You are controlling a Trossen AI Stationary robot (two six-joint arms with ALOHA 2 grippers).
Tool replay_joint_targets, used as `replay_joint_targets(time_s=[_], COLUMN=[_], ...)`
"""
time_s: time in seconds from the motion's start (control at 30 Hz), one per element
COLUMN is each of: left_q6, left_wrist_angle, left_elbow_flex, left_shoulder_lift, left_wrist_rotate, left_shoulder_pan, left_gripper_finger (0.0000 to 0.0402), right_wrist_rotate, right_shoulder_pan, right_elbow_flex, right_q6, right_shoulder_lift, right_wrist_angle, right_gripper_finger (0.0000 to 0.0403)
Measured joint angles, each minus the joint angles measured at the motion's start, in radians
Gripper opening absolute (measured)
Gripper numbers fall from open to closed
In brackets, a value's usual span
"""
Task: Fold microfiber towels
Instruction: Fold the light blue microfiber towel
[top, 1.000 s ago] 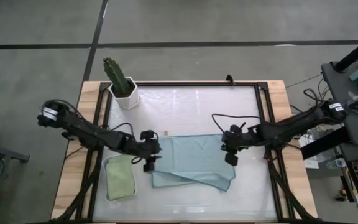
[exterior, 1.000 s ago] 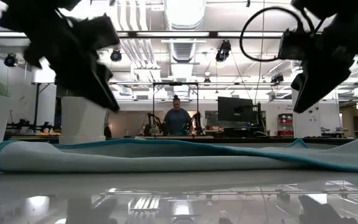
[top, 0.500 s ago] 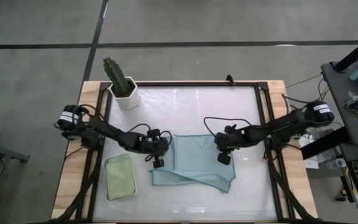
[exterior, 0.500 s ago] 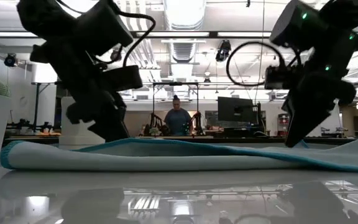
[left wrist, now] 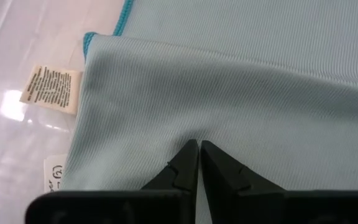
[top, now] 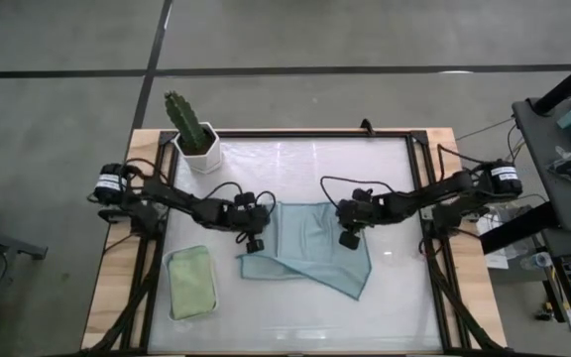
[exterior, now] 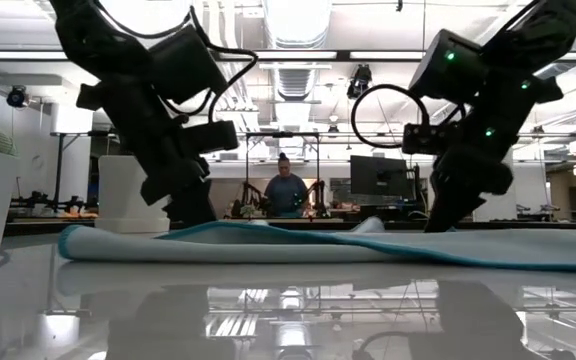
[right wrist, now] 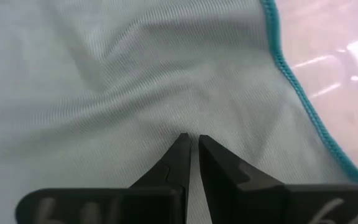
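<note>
A pale blue towel [top: 310,248] with a teal hem lies loosely folded at the table's middle, one layer over another. My left gripper [top: 254,242] is shut on its left side and my right gripper [top: 347,238] is shut on its right side, both slanting down onto it. The low view shows the towel [exterior: 298,245] flat on the table between the two grippers. A folded sage green towel [top: 192,281] lies in the white tray [top: 171,297] at the near left. My left gripper pinches the top layer [left wrist: 194,134] between its two fingertips, near that layer's left corner and a little in from its edge. The fingers slant down from the table's left. The cloth lies on the layer below, with a small crease at the tips. My right gripper pinches the cloth [right wrist: 191,124] a little in from the hemmed right edge [right wrist: 291,74], slanting down from the table's right. Wrinkles run out from the fingertips. The towel rests on the table; one layer or several, I cannot tell.
A cactus in a white pot [top: 194,134] stands at the far left corner. Two white care tags [left wrist: 51,86] stick out by the towel's left edge. A person [exterior: 286,192] stands far behind the table. Bare glossy table lies near and far of the towel.
Both grippers have come down onto the pale blue towel and moved toward each other, toward the table's middle. The towel's far part has been drawn in narrower and rumpled; its left end has slid toward the far side, and the near edge has moved that way too.
</note>
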Motion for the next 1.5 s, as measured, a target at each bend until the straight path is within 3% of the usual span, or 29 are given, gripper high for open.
replay_joint_targets(time_s=[0.37,0.67,0.87,1.07,1.23,1.37,1.5], left_q6=[0.085,0.089,0.086,0.083,0.001,-0.092,-0.1], left_wrist_angle=[-0.027,-0.017,-0.009,-0.012,-0.021,-0.142,-0.239], left_elbow_flex=[-0.007,0.005,0.03,0.063,0.099,0.116,0.098], left_shoulder_lift=[-0.048,-0.171,-0.241,-0.249,-0.241,-0.241,-0.24], left_wrist_rotate=[-0.041,-0.046,-0.045,-0.044,-0.045,-0.046,-0.046], left_shoulder_pan=[0.078,0.051,-0.05,-0.222,-0.331,-0.368,-0.378], left_gripper_finger=[0.0008,0.0008,0.0007,0.0002,0.0002,0.0005,0.0037], right_wrist_rotate=[0.067,0.046,0.041,0.04,0.042,0.047,0.023], right_shoulder_pan=[-0.14,-0.132,-0.008,0.193,0.334,0.402,0.466], right_elbow_flex=[-0.004,-0.004,-0.005,-0.002,0.043,0.085,0.12], right_q6=[-0.147,-0.124,-0.059,0.036,0.11,0.159,0.186], right_shoulder_lift=[-0.029,-0.193,-0.313,-0.395,-0.399,-0.357,-0.302], right_wrist_angle=[0.003,-0.043,-0.082,-0.08,-0.082,-0.098,-0.202], right_gripper_finger=[0.0027,0.0027,0.0027,0.0027,0.0027,0.0027,0.0027])
